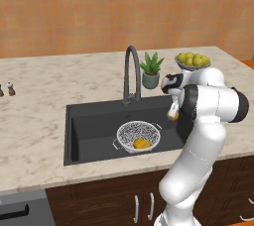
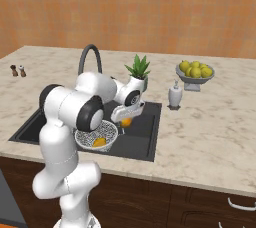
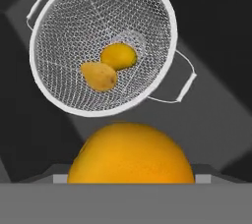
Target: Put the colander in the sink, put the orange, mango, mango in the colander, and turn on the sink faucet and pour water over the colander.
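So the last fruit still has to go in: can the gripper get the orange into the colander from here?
Probably yes. The gripper holds the orange above the sink, and in the hand view the colander lies open just ahead with two mangos inside and nothing over it.

So the colander [image 1: 138,135] is sitting upright on the floor of the black sink [image 1: 94,121], toward the front and right of the middle. It's a round speckled mesh bowl with two little wire handles. Two mangos are inside it, touching each other: a rounder one [image 3: 118,55] and a longer, darker one [image 3: 99,75]. The orange [image 3: 130,153] is up in the air over the basin, off to the colander's side. The faucet [image 1: 131,74] stands behind the sink, dark gooseneck arching over it.
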